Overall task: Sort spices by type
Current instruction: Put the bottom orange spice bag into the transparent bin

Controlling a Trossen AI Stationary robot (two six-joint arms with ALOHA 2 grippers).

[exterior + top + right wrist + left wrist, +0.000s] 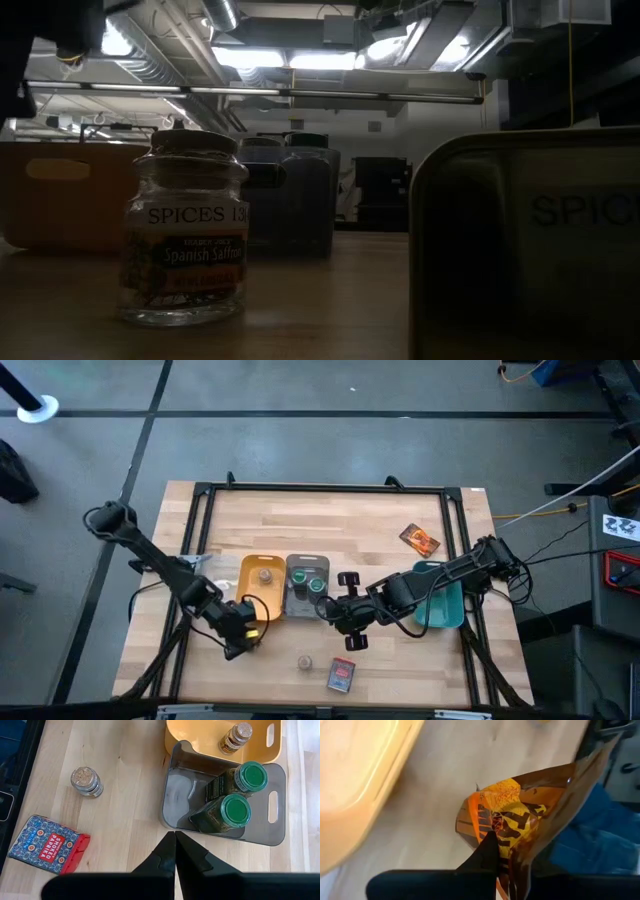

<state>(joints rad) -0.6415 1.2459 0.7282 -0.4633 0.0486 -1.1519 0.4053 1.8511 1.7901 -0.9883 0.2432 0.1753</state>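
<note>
From above I see my left gripper (pixel 248 633) just beside the yellow tray (pixel 262 585), and its wrist view shows fingers (pixel 487 851) clenched on the crinkled orange packet (pixel 512 817), light and floppy, so I'd pinch its edge.

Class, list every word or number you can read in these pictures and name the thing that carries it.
"SPICES 13", cut off by the jar's curve: white label on the tan-lidded jar.
"Spanish Saffron": the same jar's lower label; the small line above it is too blurred to read.
"SPIC", cut off at the edge: dark item close to the low camera.
"SMOKED PAPRIKA": red box.
Print on the orange packet and the green-lidded jars: unreadable.
</note>
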